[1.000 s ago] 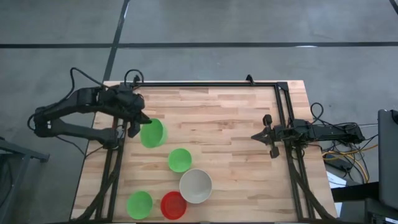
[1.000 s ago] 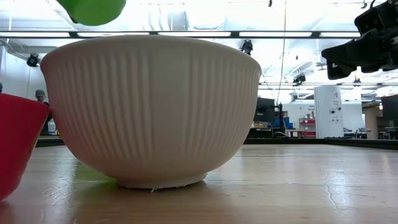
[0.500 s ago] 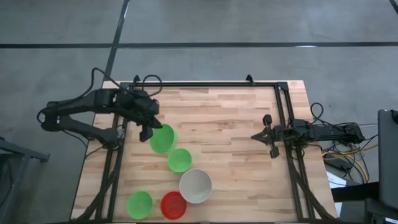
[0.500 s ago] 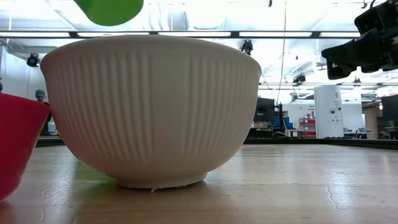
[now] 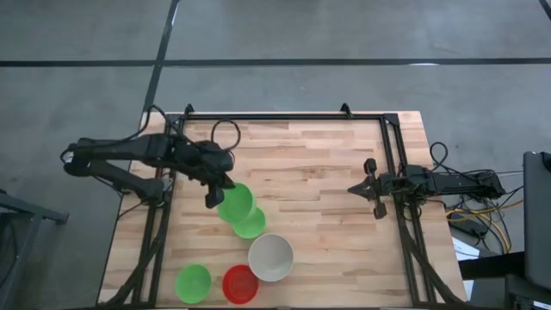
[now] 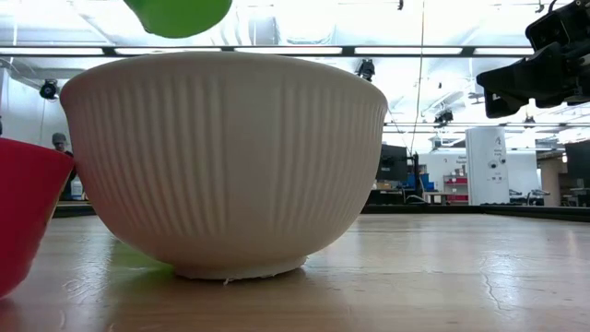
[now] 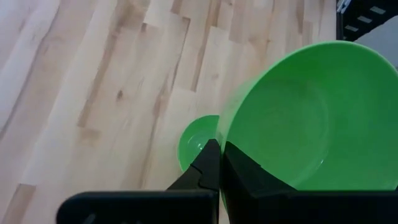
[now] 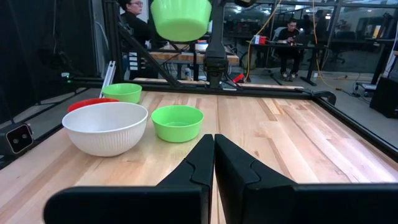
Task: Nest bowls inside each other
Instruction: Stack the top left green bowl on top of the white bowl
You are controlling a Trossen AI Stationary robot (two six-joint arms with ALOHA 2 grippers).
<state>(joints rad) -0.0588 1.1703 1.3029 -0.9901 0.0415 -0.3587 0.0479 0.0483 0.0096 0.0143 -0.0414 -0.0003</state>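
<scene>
My left gripper (image 5: 215, 196) is shut on a bright green bowl (image 5: 235, 201) and carries it in the air, partly over a second green bowl (image 5: 251, 226) that rests on its base on the table. In the left wrist view the held bowl (image 7: 305, 118) fills the right side and the bowl on the table (image 7: 196, 140) shows beneath its rim. Nearer the front stand a white ribbed bowl (image 5: 271, 257), a red bowl (image 5: 240, 283) and a third green bowl (image 5: 193, 282). My right gripper (image 5: 367, 189) waits shut at the table's right side. My left gripper holds the green bowl by its rim (image 7: 225, 134), on the side toward the table's left. One finger (image 7: 255, 177) is inside the bowl and the other (image 7: 202, 168) outside the wall. The fingers slant down from the left. The bowl hangs mouth up, a little tilted, clear of the table.
A black metal frame (image 5: 284, 116) runs along the table's far edge and down both sides. The middle and right of the wooden top (image 5: 327, 215) lie bare. In the low view the white bowl (image 6: 226, 157) blocks most of the scene, with the red bowl (image 6: 23, 212) beside it.
My left gripper has carried the green bowl toward the table's right and near edges, staying shut on it. The bowl has stayed clear of the table and now overlaps the middle green bowl from above.
</scene>
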